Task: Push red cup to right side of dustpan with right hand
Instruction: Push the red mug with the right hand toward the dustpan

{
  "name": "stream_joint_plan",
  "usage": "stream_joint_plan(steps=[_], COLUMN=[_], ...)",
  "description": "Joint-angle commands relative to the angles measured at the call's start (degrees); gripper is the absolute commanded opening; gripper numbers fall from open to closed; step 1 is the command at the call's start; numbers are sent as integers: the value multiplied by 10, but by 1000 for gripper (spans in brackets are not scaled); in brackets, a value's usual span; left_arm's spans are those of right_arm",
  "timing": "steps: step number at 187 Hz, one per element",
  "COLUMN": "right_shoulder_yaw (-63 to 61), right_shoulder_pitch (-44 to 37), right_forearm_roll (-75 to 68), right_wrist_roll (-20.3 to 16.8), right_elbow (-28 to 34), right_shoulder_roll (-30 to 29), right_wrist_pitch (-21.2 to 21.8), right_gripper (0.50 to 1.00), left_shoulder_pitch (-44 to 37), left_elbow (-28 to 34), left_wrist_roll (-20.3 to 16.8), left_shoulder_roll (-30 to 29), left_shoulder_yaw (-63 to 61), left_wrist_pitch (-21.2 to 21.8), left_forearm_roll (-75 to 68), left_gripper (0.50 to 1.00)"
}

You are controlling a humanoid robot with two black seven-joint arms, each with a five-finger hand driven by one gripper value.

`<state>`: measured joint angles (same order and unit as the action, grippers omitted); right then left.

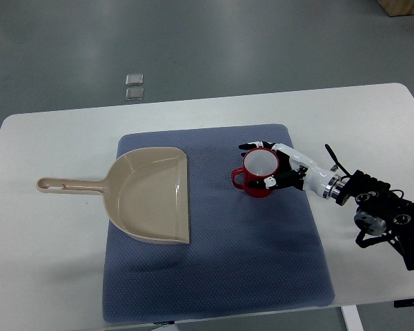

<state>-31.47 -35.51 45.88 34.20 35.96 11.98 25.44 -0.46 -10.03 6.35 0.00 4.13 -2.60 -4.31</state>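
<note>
Your right hand (276, 165) wraps its fingers (252, 147) around the red cup (259, 172), gripping it upright on the blue mat (214, 262), to the right of the beige dustpan (148, 196) and apart from it, on the white tabletop (48, 262).

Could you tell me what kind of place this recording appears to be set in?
Probably a robotics lab or test room: a white table carries a blue mat with a staged beige dustpan and red cup, the right hand works there, and the floor is plain grey.
</note>
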Motion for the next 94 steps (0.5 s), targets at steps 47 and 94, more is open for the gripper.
stream_joint_plan(steps=[47, 94], right_shoulder_yaw=[-2, 0], right_shoulder_pitch=[-1, -4], right_forearm_roll=[-1, 0], right_wrist_roll=[0, 0], right_elbow=[-4, -4], right_shoulder_roll=[-26, -55], right_wrist_pitch=[-8, -20], right_gripper=[936, 936], left_shoulder_pitch=[0, -1], left_elbow=[-1, -1], left_wrist_roll=[0, 0], left_shoulder_roll=[0, 0], left_shoulder_yaw=[0, 0], left_wrist_pitch=[0, 0], left_forearm_roll=[0, 0], left_gripper=[1000, 1000])
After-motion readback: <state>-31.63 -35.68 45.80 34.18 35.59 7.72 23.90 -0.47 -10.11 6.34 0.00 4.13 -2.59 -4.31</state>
